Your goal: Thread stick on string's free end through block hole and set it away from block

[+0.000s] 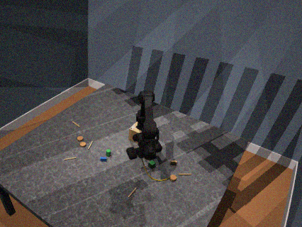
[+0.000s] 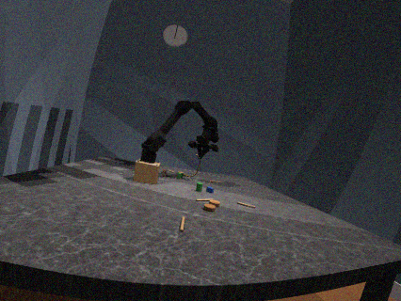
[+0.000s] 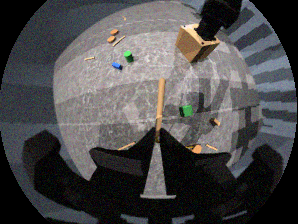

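Wrist view: one gripper (image 1: pixel 143 156) (image 2: pixel 201 155) (image 3: pixel 157 129), nearly closed, gripping one thin wooden stick (image 3: pixel 160 102) above the table (image 1: pixel 64 184) (image 2: pixel 141 235) (image 3: pixel 100 105). One wooden block (image 1: pixel 134 132) (image 2: pixel 147 172) (image 3: pixel 196 45), on the table near the arm's base. Lettering or labels: none legible.

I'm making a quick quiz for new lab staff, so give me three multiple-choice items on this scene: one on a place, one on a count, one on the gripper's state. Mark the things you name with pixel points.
1. Where does the yellow string end on the table?
A) at a round wooden button
B) at a blue block
C) at a green cylinder

2. How many green objects are there?
A) one
B) two
C) four

3. The gripper is:
A) wide open
B) shut on nothing
C) shut on a wooden stick

1 A: the yellow string (image 1: pixel 153 179) curves to a round wooden button (image 1: pixel 173 177).
2 B: a green cylinder (image 1: pixel 108 152) (image 2: pixel 200 187) (image 3: pixel 128 57) and a green cube (image 1: pixel 152 164) (image 3: pixel 186 111).
3 C: the wooden stick (image 3: pixel 160 100) sticks out from the gripper's (image 3: pixel 158 134) fingertips.
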Action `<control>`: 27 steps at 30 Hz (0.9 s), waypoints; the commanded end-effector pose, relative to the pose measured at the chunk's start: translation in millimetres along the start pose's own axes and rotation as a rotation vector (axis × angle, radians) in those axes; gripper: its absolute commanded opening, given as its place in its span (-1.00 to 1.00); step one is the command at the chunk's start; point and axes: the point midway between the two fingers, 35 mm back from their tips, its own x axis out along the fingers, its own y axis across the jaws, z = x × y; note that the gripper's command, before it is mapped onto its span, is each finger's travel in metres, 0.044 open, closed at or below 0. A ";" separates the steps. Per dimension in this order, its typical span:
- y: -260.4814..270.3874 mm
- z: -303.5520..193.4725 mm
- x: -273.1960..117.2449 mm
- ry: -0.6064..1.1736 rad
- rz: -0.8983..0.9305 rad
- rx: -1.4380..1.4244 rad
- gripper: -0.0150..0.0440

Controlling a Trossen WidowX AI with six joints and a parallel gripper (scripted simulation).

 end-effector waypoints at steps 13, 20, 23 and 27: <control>7.6 -10.4 -4.8 0.006 -0.136 0.416 -0.49; 7.7 -10.5 -4.9 0.010 -0.137 0.364 -0.49; 7.8 -10.6 -4.9 0.018 -0.138 0.260 -0.49; 7.9 -10.8 -5.0 0.029 -0.139 0.122 -0.49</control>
